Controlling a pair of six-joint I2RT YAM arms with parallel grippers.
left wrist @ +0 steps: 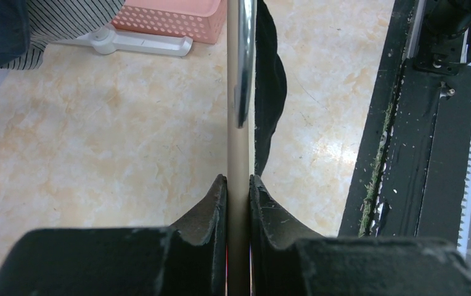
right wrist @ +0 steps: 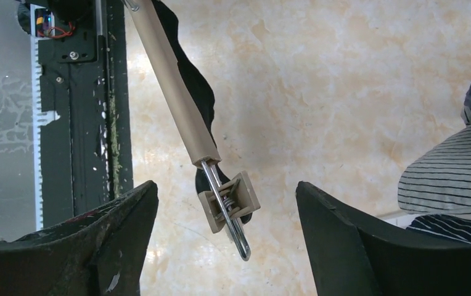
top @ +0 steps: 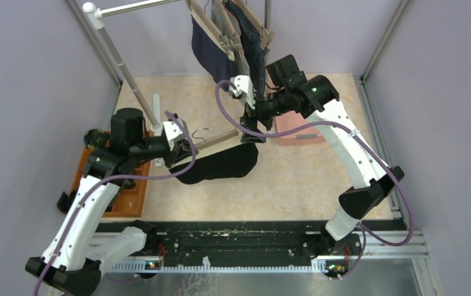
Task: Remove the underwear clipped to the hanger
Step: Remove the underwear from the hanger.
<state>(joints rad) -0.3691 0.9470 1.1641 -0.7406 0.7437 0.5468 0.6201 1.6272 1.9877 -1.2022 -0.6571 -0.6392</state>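
Observation:
A beige hanger bar (top: 217, 140) is held level over the table. The black underwear (top: 221, 164) hangs from it. My left gripper (top: 176, 153) is shut on the bar's left end; in the left wrist view the pads (left wrist: 221, 203) squeeze the bar (left wrist: 239, 154), with the black cloth (left wrist: 269, 92) beside it. My right gripper (top: 253, 134) is open, its fingers on either side of the beige end clip (right wrist: 230, 202), which grips the black underwear (right wrist: 190, 80); they do not touch it. Navy underwear (top: 211, 52) and pinstriped underwear (top: 251, 43) hang on other hangers on the rack. Striped underwear (right wrist: 455, 179) shows at the right.
A white garment rack pole (top: 122, 68) slants up at the back left, its white foot (left wrist: 134, 43) on the table. A pink basket (top: 298, 132) sits behind the right gripper. An orange tray (top: 128, 197) lies at the left. A black rail (top: 245, 237) runs along the near edge.

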